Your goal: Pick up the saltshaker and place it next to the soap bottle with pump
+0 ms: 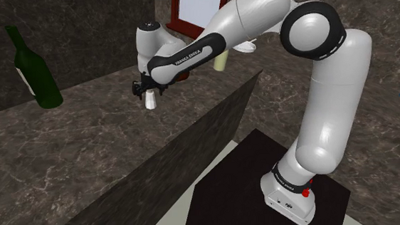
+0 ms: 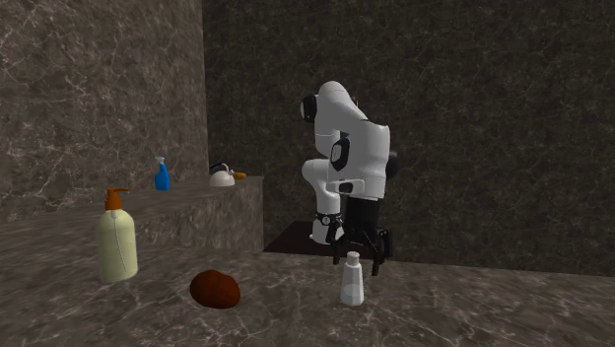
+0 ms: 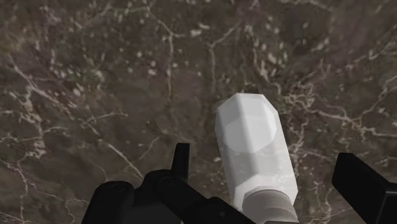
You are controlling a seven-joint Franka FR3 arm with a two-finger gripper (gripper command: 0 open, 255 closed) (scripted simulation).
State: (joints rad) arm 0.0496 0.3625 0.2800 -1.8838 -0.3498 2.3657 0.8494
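- Jaws are wide apart, right? I see two black fingers (image 3: 181,162), and the white saltshaker (image 3: 254,146) is between them. Neither finger touches it.
- Yes. Nothing is held yet. The saltshaker stands up straight on the dark stone surface (image 2: 473,306), and the jaws hang just over its top.
- What could go wrong?
- I think the saltshaker sits a bit nearer one finger than the other. If the jaws shut like that, the near finger can push it first and tip it over. It is thin and looks smooth, so it could also slip out when it goes up.
- And on the way?
- See the brown lump (image 2: 215,289)? It lies between the saltshaker and the soap bottle (image 2: 116,244). A low carry could bump it. And if the saltshaker comes down too close, it could knock the soap bottle, which is tall.
- Let's count things.
- One saltshaker. One soap bottle with an orange pump. One brown lump. One blue spray bottle (image 2: 162,176) up on the ledge (image 2: 197,202), with one small white pot (image 2: 221,176) near it. One green bottle (image 1: 38,82) in the shoulder view. One arm (image 1: 320,122), two fingers.
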